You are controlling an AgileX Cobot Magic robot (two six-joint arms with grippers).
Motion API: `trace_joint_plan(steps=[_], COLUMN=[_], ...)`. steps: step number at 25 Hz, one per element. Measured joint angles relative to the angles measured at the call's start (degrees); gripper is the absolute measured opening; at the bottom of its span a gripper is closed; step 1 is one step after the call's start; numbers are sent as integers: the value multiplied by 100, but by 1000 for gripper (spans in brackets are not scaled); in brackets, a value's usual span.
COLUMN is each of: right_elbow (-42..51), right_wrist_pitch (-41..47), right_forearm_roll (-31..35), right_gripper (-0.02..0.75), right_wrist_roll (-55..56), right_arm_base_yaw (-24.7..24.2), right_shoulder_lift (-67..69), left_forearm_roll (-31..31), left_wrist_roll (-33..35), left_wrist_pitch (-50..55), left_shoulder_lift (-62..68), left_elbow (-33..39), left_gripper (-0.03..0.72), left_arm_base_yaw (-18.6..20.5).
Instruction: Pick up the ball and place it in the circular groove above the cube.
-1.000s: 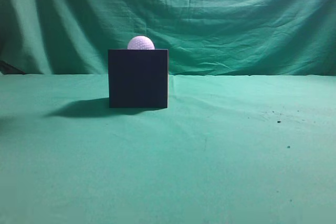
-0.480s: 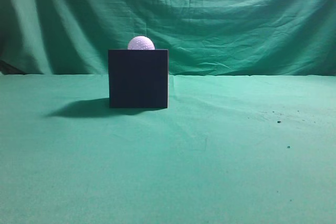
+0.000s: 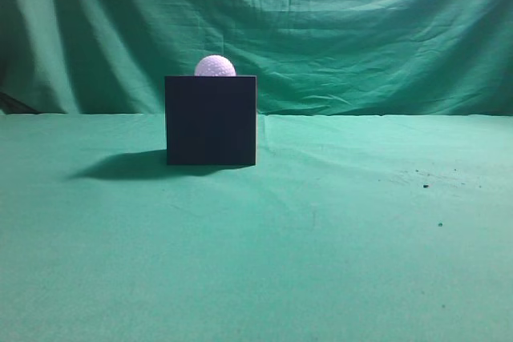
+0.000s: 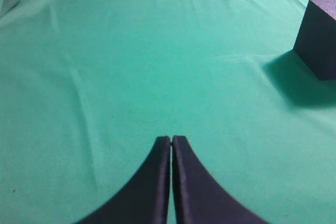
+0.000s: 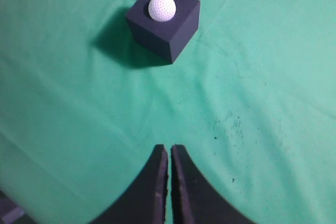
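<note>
My left claw (image 4: 171, 141) hangs pinched together and empty over bare table (image 4: 131, 66), the cube (image 4: 319, 38) off at its right edge. On that cube's top the ball (image 5: 162, 8) sits, apparently settled in the groove, though I can't see the recess itself. My right claw (image 5: 169, 151) is likewise closed, empty, well apart. I judge placement done; next only calls for holding clear.

Green cloth-covered table (image 3: 337, 262), 1 black cube (image 3: 211, 120) standing on it
</note>
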Motion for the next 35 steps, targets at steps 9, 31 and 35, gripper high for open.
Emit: trace_joint_plan(steps=[9, 31, 35], right_elbow=[2041, 6526, 7055], right_wrist_pitch=[-996, -4405, -4440], right_forearm_roll=[449, 135, 179], right_gripper=[0, 0, 0], right_wrist_roll=[-18, -598, -598], right_arm_base_yaw=[0, -3022, -3433], right_shoulder_lift=[-2639, -6018, -6225], left_forearm_roll=[0, 0, 0], left_wrist_roll=[0, 0, 0], left_wrist_pitch=[0, 0, 0], left_shoulder_lift=[0, 0, 0], left_elbow=[0, 0, 0], left_gripper=[0, 0, 0], left_arm_base_yaw=[0, 0, 0])
